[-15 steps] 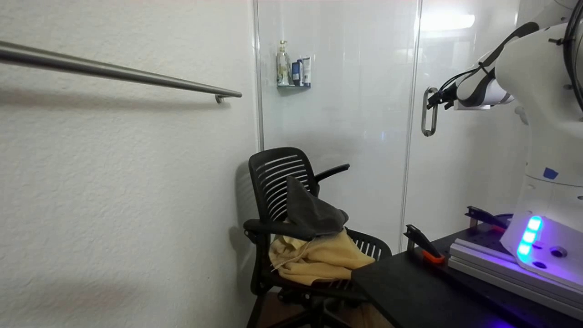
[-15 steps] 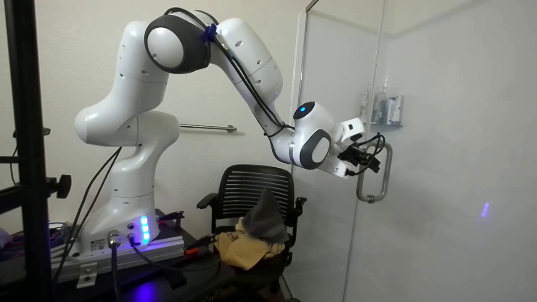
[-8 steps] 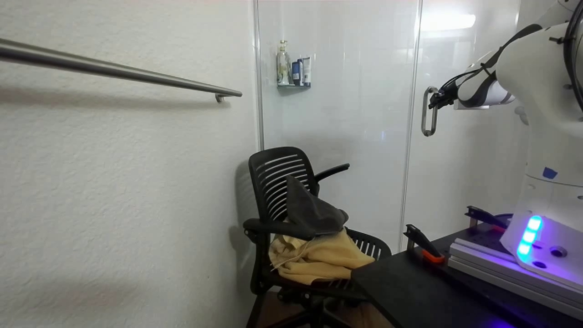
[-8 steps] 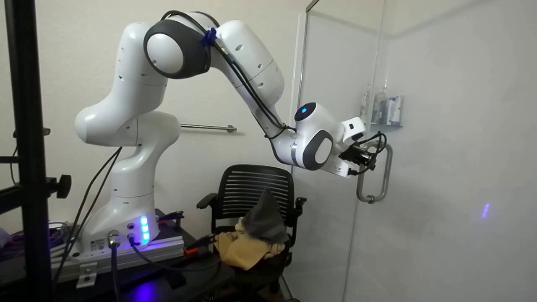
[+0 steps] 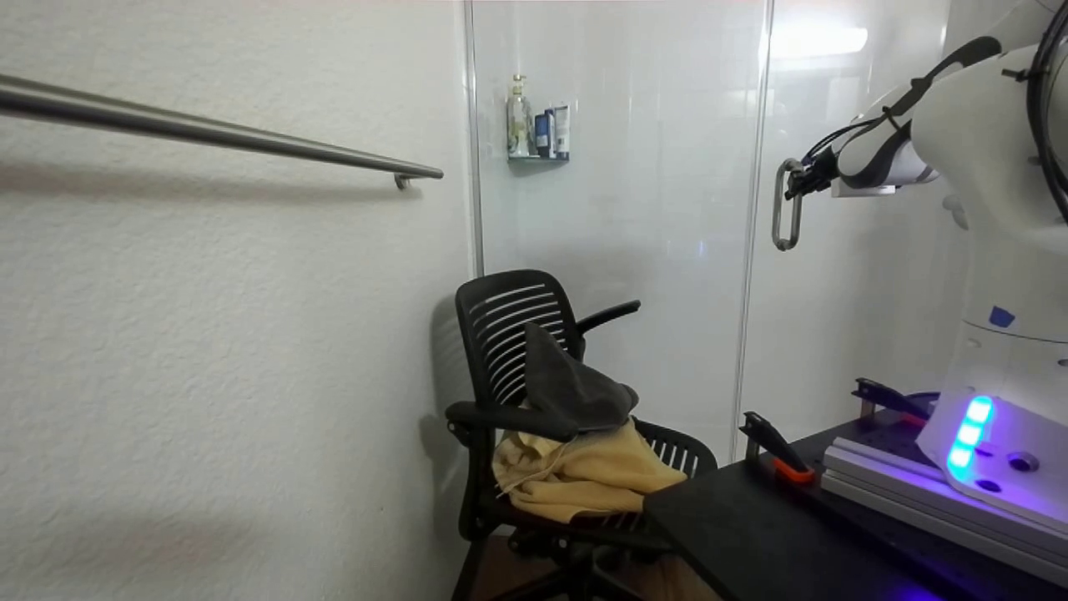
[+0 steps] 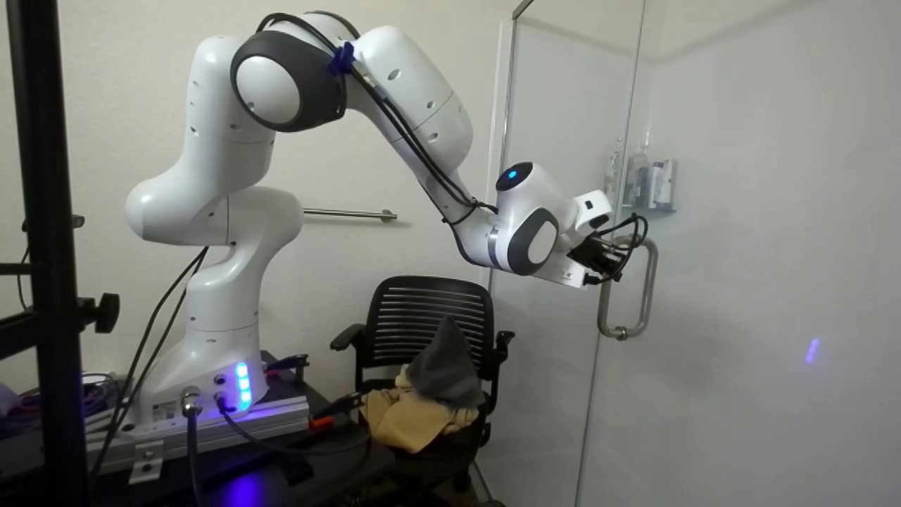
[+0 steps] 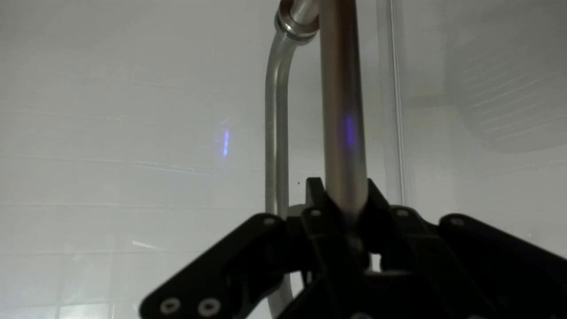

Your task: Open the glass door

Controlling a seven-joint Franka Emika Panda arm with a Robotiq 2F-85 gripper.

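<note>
The glass door (image 6: 725, 415) is a tall, whitish, glossy panel; in an exterior view its edge runs along the neighbouring fixed panel. Its grey metal loop handle (image 6: 650, 282) shows in both exterior views. From the wrist, the handle's near bar (image 7: 343, 110) comes down between the black fingers of my gripper (image 7: 345, 189), which are shut on it from both sides. The handle's far bar (image 7: 277, 133) stands to the left, behind the glass. In an exterior view the gripper (image 5: 798, 185) sits at the upper part of the loop. Its fingertips are partly hidden by cables there.
A black office chair (image 5: 509, 321) with grey and tan cloths stands before the handleless panel (image 5: 651, 250). That panel has a small shelf with bottles (image 5: 519, 121) behind it. The arm's black table (image 5: 734, 526) carries clamps. A metal rail (image 5: 250, 138) runs along the wall.
The jaws have closed onto the handle bar. In an exterior view the hand has moved slightly and the upper arm has shifted back a little. The door looks about the same.
</note>
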